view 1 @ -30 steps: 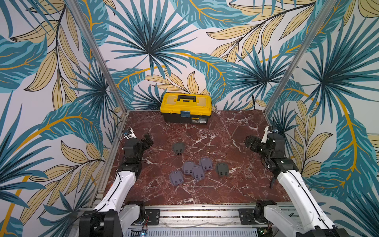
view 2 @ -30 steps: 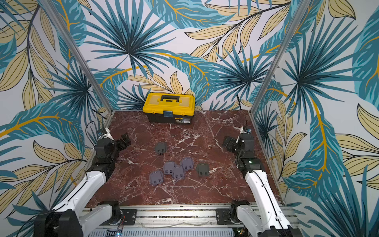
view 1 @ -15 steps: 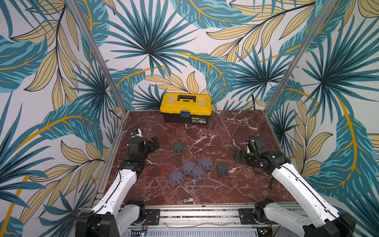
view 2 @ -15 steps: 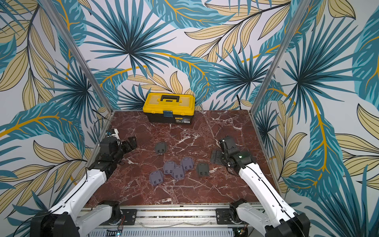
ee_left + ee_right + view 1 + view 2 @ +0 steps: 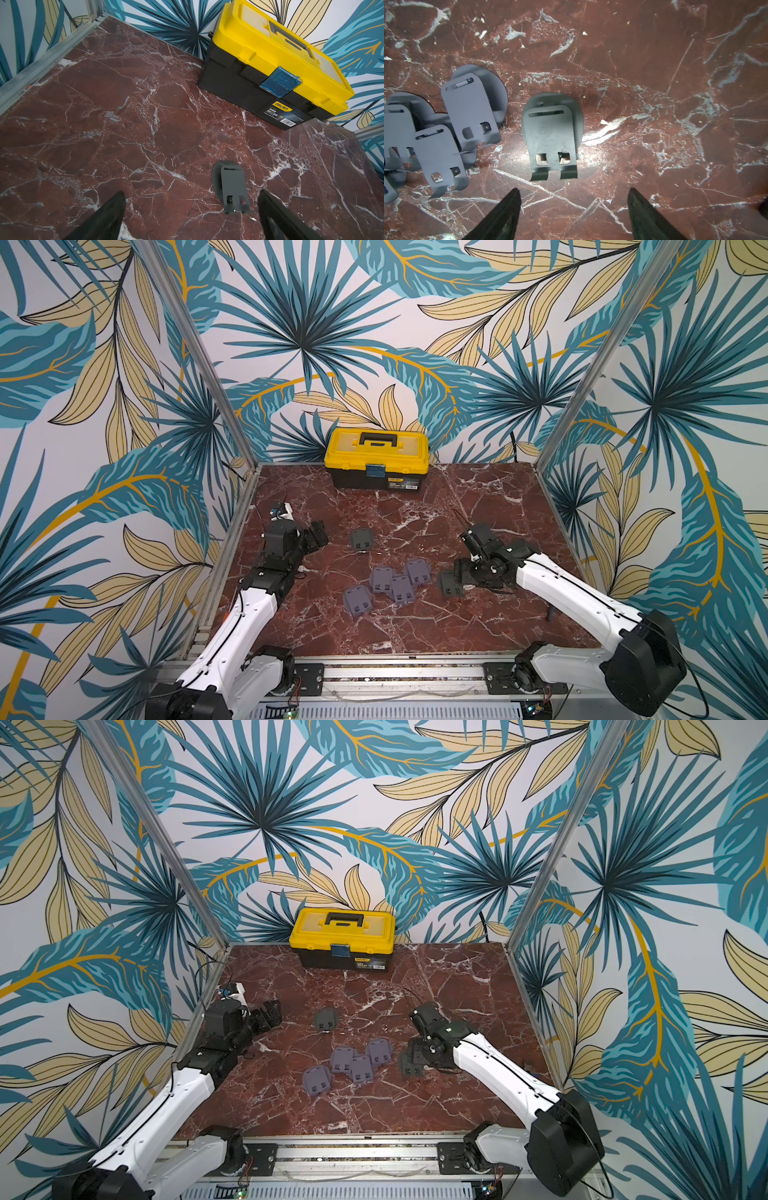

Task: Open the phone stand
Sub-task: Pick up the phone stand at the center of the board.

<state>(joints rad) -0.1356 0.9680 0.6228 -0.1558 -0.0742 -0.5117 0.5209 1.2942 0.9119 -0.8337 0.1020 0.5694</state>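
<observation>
Several folded phone stands lie flat on the red marble table [image 5: 478, 497]. A dark grey stand [image 5: 451, 584] [image 5: 552, 141] lies just ahead of my right gripper [image 5: 465, 574] [image 5: 574, 193], which hovers low at its hooked lip. The jaws are open with only bare marble between them. Another dark stand [image 5: 360, 539] [image 5: 230, 187] lies alone farther back, just ahead of my left gripper [image 5: 318, 531] [image 5: 192, 193], close to one fingertip. That gripper is wide open and holds nothing. Both grippers also show in a top view, left [image 5: 272, 1011] and right [image 5: 417, 1052].
A cluster of lighter grey-violet stands [image 5: 390, 583] [image 5: 446, 128] overlaps just left of the right-hand dark stand. A shut yellow and black toolbox [image 5: 376, 458] [image 5: 270, 62] stands at the back wall. Aluminium posts and wallpapered walls enclose the table. A small dark peg [image 5: 550, 614] stands front right.
My right arm has swung in from the right edge and come down beside the dark stand next to the cluster. My left gripper has moved towards the lone dark stand.
</observation>
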